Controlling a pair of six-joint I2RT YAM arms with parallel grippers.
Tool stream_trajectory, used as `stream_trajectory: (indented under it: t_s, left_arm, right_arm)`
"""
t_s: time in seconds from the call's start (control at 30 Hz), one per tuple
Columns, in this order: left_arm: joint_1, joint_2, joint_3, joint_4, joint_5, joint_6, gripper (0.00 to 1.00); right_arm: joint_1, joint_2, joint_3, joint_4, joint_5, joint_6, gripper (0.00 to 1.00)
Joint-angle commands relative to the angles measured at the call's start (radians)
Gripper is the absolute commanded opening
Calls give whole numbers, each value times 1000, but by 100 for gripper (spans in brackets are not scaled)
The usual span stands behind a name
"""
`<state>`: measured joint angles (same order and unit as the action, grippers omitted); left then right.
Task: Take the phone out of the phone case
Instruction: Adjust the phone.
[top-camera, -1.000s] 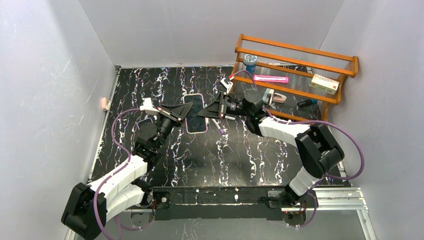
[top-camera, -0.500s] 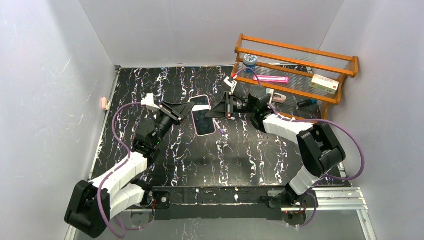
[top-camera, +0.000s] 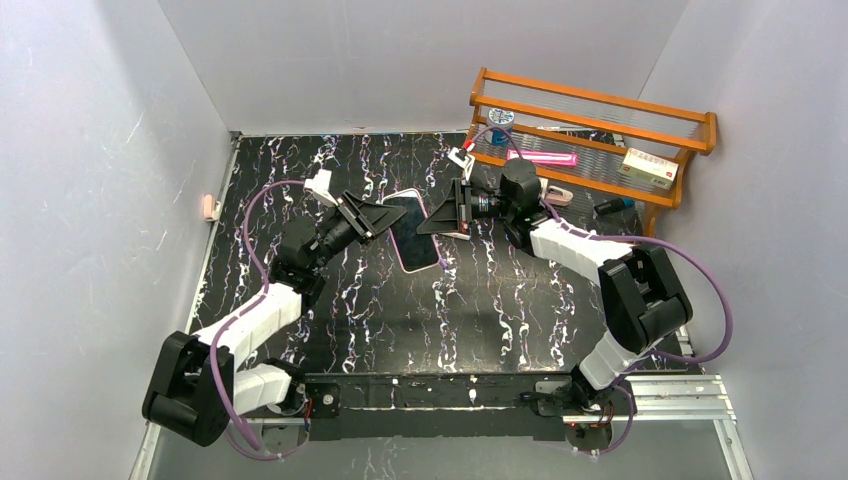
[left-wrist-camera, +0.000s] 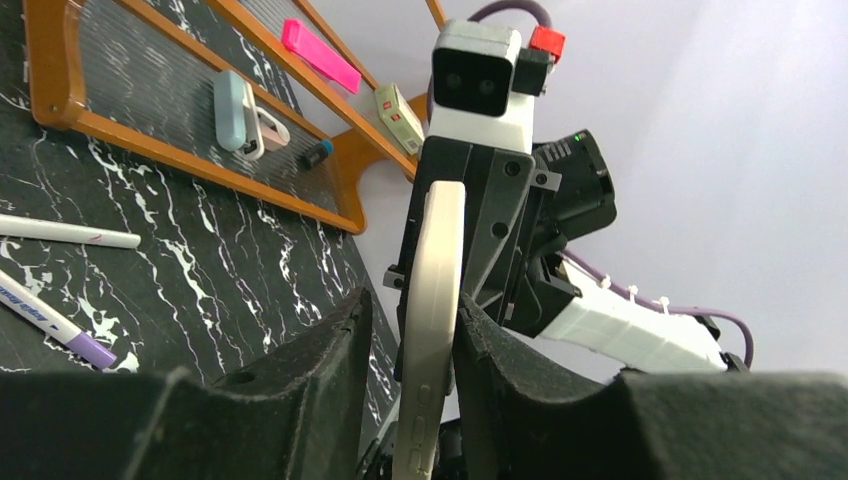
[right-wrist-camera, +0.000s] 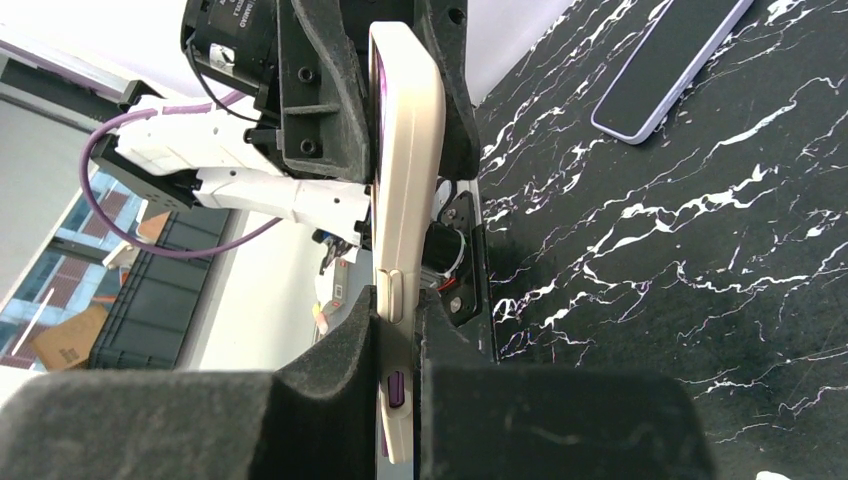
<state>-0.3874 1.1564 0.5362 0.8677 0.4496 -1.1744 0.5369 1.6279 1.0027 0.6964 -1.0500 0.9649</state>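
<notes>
The cream phone case (top-camera: 418, 240) hangs level above the table between my two grippers, with the dark screen facing up. My right gripper (right-wrist-camera: 398, 305) is shut on one long edge of the case (right-wrist-camera: 405, 180). The purple phone (right-wrist-camera: 395, 388) shows through a side cutout there. In the top view the right gripper (top-camera: 437, 218) comes in from the right. My left gripper (top-camera: 385, 215) straddles the opposite edge of the case (left-wrist-camera: 435, 300). Its jaws stand open: the right finger (left-wrist-camera: 500, 370) touches the case, and a gap separates it from the left finger (left-wrist-camera: 330, 360).
An orange wooden rack (top-camera: 590, 130) at the back right holds a pink bar (top-camera: 545, 158), a small box (top-camera: 648, 168) and a blue-capped tub (top-camera: 500, 118). Two pens (left-wrist-camera: 60, 235) lie on the black marble table (top-camera: 400, 320). A dark lilac-rimmed slab (right-wrist-camera: 670, 65) lies flat on it.
Both grippers carried the cased phone slightly to the right, turning it slightly. The left jaws went from shut to open around the case edge. The right grip held.
</notes>
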Motion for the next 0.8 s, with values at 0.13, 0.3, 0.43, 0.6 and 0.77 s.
stream_trajectory:
  t_s: [0.13,0.3,0.43,0.6,0.77]
  left_arm:
    - [5,22,59,25,123,25,33]
    - [5,26,63,49,153,19,27]
    - [5,22,59,54,145,11,19]
    - [5,18,43,59,110,-17,0]
    - [5,-2,22,60,56,-57,0]
  right_arm:
    - [0,5,102,28,-54,-29,1]
    - [-1,22,123,1,-67,-53,1]
    - [0,21,128,-27,-59,-77,7]
    - [0,-4,129,-107,-11,-160,25]
    - [0,-21,129,-154,37,-230,46]
